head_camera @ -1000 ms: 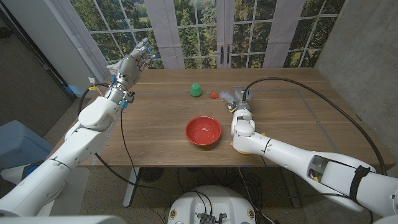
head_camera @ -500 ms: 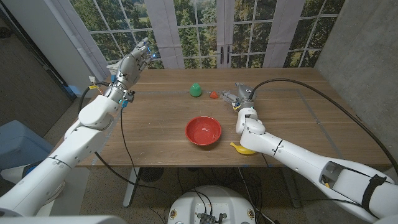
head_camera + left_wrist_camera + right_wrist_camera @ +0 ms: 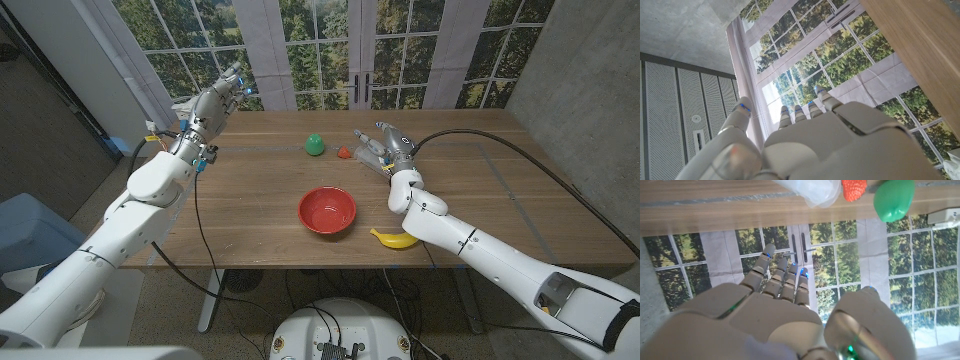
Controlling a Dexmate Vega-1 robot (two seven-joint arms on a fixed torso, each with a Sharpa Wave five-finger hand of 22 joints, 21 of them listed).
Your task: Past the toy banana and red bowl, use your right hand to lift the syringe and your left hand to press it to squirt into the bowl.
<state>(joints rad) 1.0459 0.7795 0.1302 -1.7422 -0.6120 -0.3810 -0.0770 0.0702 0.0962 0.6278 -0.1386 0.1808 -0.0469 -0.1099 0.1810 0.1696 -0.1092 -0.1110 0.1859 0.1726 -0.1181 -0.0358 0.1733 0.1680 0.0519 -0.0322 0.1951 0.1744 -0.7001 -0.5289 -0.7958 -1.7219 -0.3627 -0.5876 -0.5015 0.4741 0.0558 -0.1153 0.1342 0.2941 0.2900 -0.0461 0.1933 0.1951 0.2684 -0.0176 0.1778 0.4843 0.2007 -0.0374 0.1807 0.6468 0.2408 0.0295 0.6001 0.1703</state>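
The red bowl [image 3: 327, 211] sits mid-table, with the yellow toy banana [image 3: 393, 239] to its right near the front edge. Beyond them, my right hand [image 3: 386, 144] hovers with fingers spread and nothing in it. It is right beside a clear plastic thing, apparently the syringe [image 3: 362, 150], which it partly hides. In the right wrist view the clear syringe [image 3: 812, 190] lies on the wood just ahead of my right hand [image 3: 785, 310]. My left hand [image 3: 215, 100] is raised over the table's far left corner, fingers extended and apart, holding nothing; it is also seen from behind [image 3: 830, 135].
A green toy [image 3: 315, 144] and a small red strawberry [image 3: 343, 153] lie on the far side, just left of the syringe; both appear in the right wrist view, green toy [image 3: 895, 199] and strawberry [image 3: 854, 189]. A black cable [image 3: 500, 150] arcs over the right half. Windows stand behind the table.
My right arm has lifted and swung to the right, uncovering the banana, and the hand now sits by the syringe. The left arm has stayed still.
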